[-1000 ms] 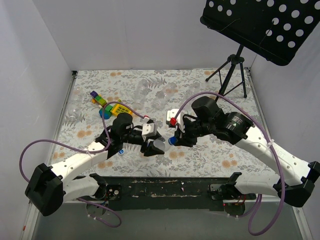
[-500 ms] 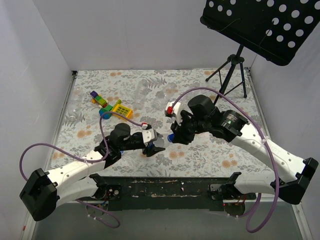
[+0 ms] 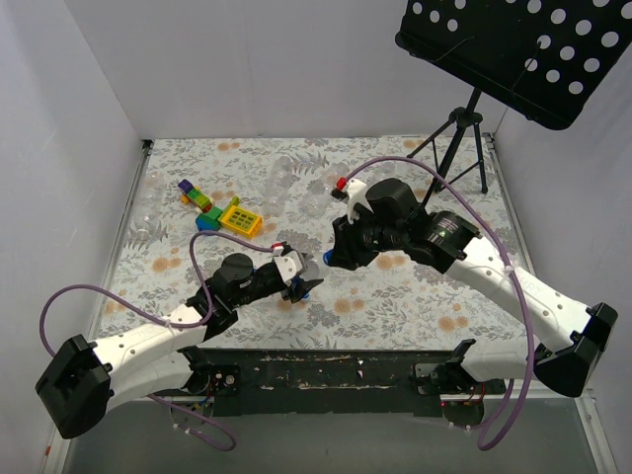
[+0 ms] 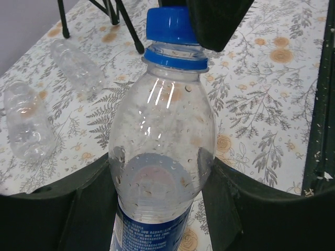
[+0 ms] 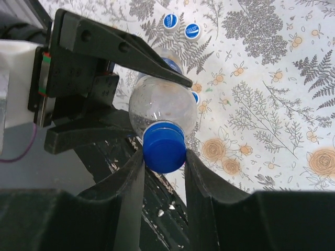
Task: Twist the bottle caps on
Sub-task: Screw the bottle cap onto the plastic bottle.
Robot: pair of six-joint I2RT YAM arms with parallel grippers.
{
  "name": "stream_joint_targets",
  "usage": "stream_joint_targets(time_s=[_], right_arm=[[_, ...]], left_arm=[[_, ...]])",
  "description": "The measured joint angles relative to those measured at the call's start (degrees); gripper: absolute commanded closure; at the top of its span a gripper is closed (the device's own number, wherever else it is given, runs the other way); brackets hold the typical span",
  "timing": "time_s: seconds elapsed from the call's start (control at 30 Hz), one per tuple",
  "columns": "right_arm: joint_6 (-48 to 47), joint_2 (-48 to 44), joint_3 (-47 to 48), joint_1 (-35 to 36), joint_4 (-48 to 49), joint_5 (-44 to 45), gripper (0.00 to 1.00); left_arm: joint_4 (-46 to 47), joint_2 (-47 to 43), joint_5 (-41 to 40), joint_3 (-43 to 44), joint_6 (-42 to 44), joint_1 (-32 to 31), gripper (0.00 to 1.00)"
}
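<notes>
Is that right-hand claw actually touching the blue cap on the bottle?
Touching. The right wrist view shows the right gripper with both fingers pressed against opposite sides of the blue cap, no gap.

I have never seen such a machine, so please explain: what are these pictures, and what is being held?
These are two robot arms, each ending in a two-finger gripper. The wide picture looks down from above; the other two come from a camera on each wrist. The left gripper clamps a clear bottle by its body, and the right gripper pinches its blue cap. On the flowered table lie empty bottles, loose caps and toy blocks.
</notes>
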Motion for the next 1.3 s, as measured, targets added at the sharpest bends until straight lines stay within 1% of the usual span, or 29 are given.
stream_joint_targets(time_s=[0.13, 0.27, 0.4, 0.53, 0.67, 0.9, 0.97, 1.1, 1.3], right_arm=[[4.66, 0.04, -0.35, -0.31, 2.23, 1.51, 0.99], [6.82, 0.11, -0.61, -0.44, 4.0, 2.45, 0.99], [5.4, -0.26, -1.57, -0.59, 6.01, 1.92, 0.99], [0.39, -0.87, -1.6, -0.63, 5.81, 0.26, 0.99], [-6.62, -2.69, -1.6, -1.11, 4.72, -3.06, 0.99], [-18.45, -4.35, -1.53, -2.71, 3.43, -11.15, 0.99], [-21.59, -4.42, -1.51, -2.8, 3.1, -13.51, 0.99], [-26.88, -4.76, -1.46, -2.78, 2.32, -17.79, 0.99], [-33.18, -5.09, -0.07, -2.71, -0.33, -22.47, 0.99]], left_arm=[[1.7, -0.02, -4.24, -0.39, 0.02, -0.96, 0.67], [2.64, -0.02, -7.72, -0.55, 0.0, -1.75, 0.67], [2.54, -0.02, -8.26, -0.52, -0.04, -1.75, 0.67], [-0.11, 0.0, -6.38, 0.98, -0.28, -1.68, 0.67], [-4.61, 0.48, -0.15, 4.22, -0.85, -0.35, 0.65], [-9.01, 4.42, 20.31, 9.35, -4.37, 6.49, 0.65], [-8.87, 5.46, 25.88, 9.77, -6.12, 8.11, 0.65], [-7.1, 7.13, 34.45, 9.88, -10.19, 9.81, 0.65], [-2.8, 8.76, 41.64, 9.88, -15.02, 10.19, 0.65]])
